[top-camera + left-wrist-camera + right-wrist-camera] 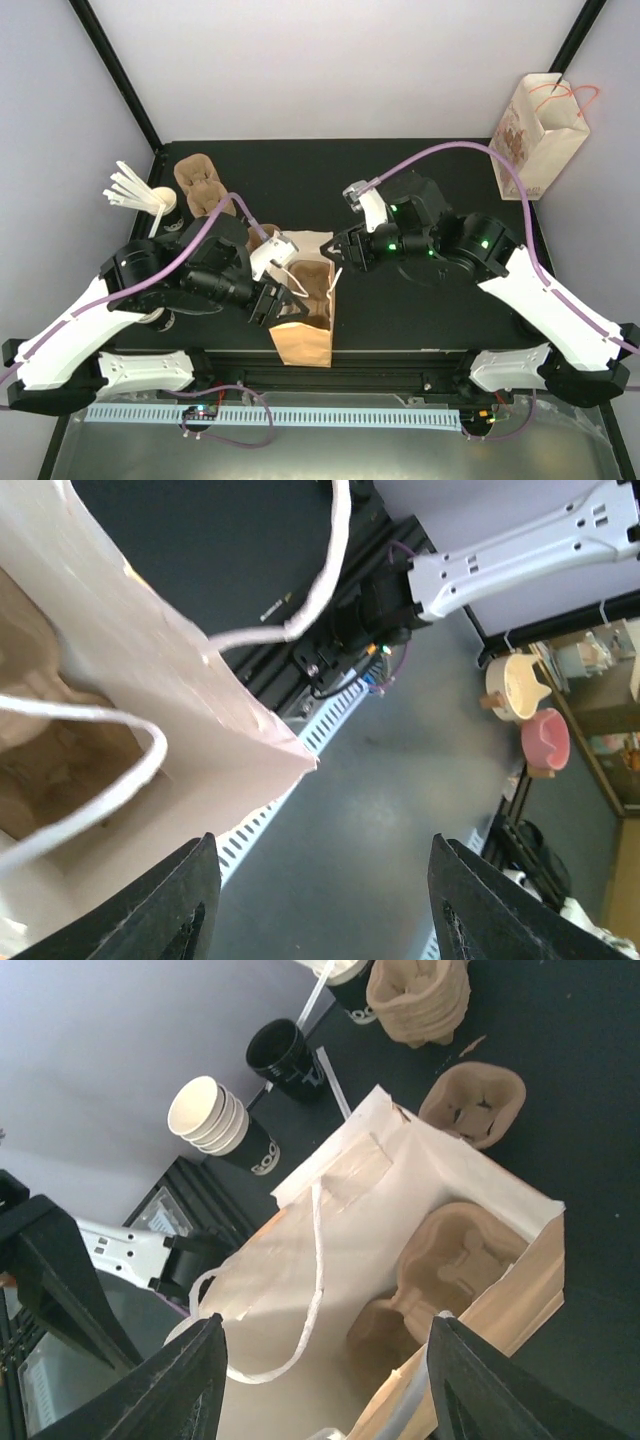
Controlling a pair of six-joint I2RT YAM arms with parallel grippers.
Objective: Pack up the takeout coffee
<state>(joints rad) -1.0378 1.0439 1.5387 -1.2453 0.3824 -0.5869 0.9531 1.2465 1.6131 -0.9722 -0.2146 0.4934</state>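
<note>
The dark fingers point(185, 910) of the left gripper point(322, 845) fill the bottom of its wrist view. They stand moderately apart with only the floor showing between them. Just beside one finger is the wall of the brown paper bag point(170, 710); whether they touch cannot be told. The bag stands upright and open near the front edge of the black table point(420, 190), between the two arms.

The right gripper point(325, 1322) hovers over the bag's mouth, its jaws likewise parted and holding nothing. Below it, a moulded pulp carrier point(450, 1260) sits inside the bag, and a white handle point(318, 1260) droops across the opening.

The paper cups point(210, 1115), white inside and dark outside, stand stacked on the table outside the bag, on the left arm's side. A single dark cup point(285, 1055) stands near them. Which one is the takeout coffee cannot be told. A spare carrier point(475, 1100) lies on the table just beyond the bag.
</note>
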